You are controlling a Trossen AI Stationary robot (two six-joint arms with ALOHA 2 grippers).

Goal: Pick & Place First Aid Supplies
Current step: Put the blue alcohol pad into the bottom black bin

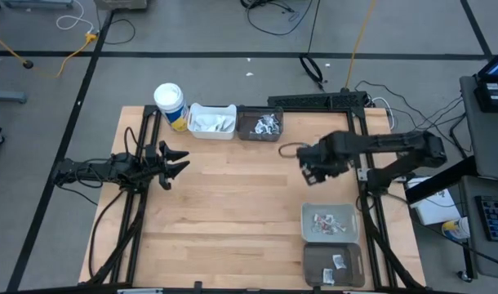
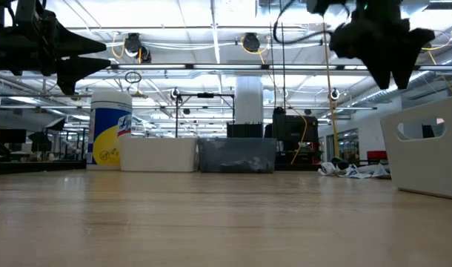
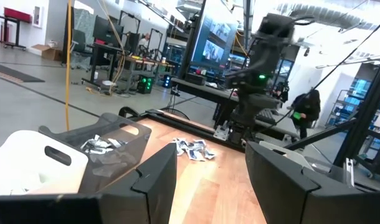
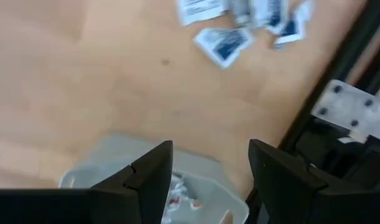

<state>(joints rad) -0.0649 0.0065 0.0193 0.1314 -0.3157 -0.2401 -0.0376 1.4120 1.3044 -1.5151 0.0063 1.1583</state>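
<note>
A loose heap of small white and blue-printed first aid packets lies flat on the wooden table near its right side; the low view shows the heap too, and the left wrist view shows those packets from afar. In the high view my right arm hides them. My right gripper hangs open above the table, pointing down, between the heap and a pale bin that holds packets. My right gripper holds nothing. My left gripper waits open and level over the table's left side.
At the far edge stand a white cup with a yellow band, a white bin and a dark bin with packets. Near right are the pale bin and a dark bin. A black frame rail runs along the right.
</note>
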